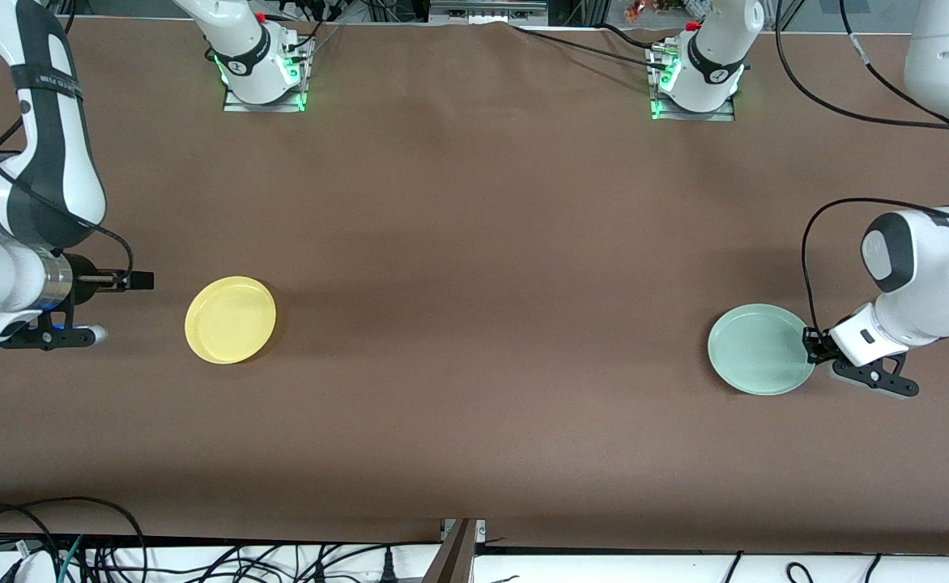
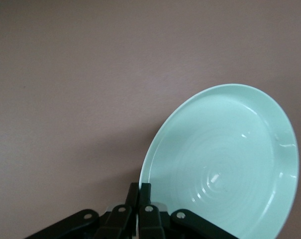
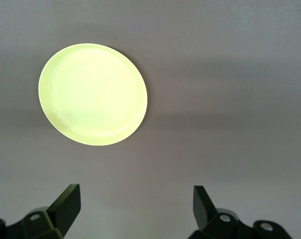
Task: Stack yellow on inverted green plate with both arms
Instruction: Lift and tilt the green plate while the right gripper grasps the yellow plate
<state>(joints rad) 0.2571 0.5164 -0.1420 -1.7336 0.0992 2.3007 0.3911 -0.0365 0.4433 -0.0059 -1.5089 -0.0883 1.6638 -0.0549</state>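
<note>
The table (image 1: 474, 324) carries a brown cover, and both arm bases stand along its edge farthest from the front camera.

The right arm (image 1: 29, 202) comes in over its own end of the table. The left arm (image 1: 920, 275) bends down low at the other end.

The yellow plate (image 1: 231, 319) lies right way up on the cover toward the right arm's end, its hollow facing upward. In the right wrist view the same plate (image 3: 93, 94) lies flat, well clear of the fingers.

The green plate (image 1: 760, 348) sits toward the left arm's end, well apart from the yellow one, and it too shows its hollow side up. In the left wrist view the plate (image 2: 225, 164) fills much of the picture, with faint rings in its floor, and its rim runs in between the two fingertips.

The right gripper (image 1: 122, 281) hangs beside the yellow plate, toward the right arm's end of the table, touching nothing. Its fingers (image 3: 65, 204) stand wide apart with only bare cover between them.

The left gripper (image 1: 811, 342) is at the green plate's edge on the side toward the left arm's end. Its fingers (image 2: 145, 196) are pressed together, clamped on the plate's rim.
</note>
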